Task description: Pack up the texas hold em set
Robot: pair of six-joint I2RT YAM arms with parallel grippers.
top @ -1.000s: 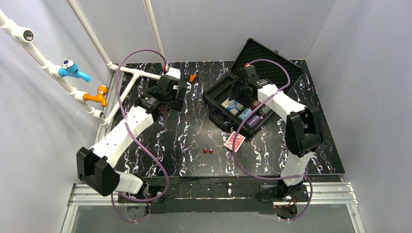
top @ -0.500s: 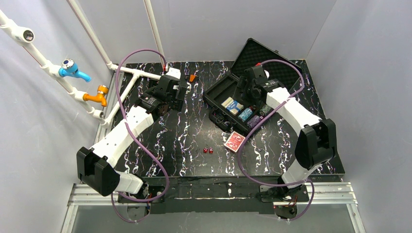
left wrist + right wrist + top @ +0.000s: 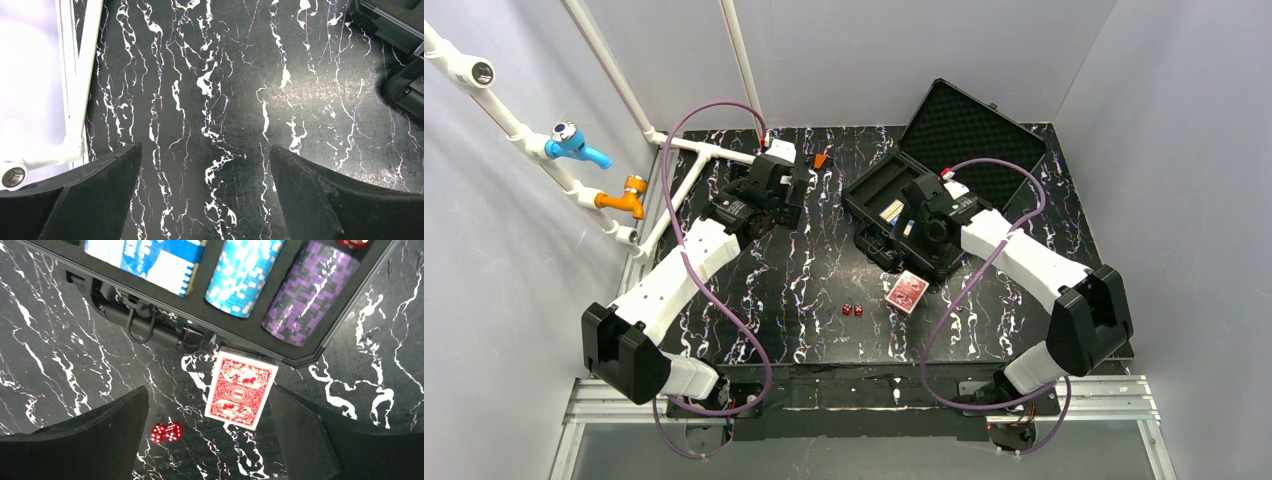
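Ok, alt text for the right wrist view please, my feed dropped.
Open right gripper above a red card deck lying on the table just outside the black case, two red dice nearby. The case holds a blue deck, cyan chips and purple chips.

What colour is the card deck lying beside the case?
The card deck is red with an ornate white pattern, clearest in the right wrist view.

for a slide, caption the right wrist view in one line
Open right hand hovers over a red card deck and two red dice on the table beside the case.
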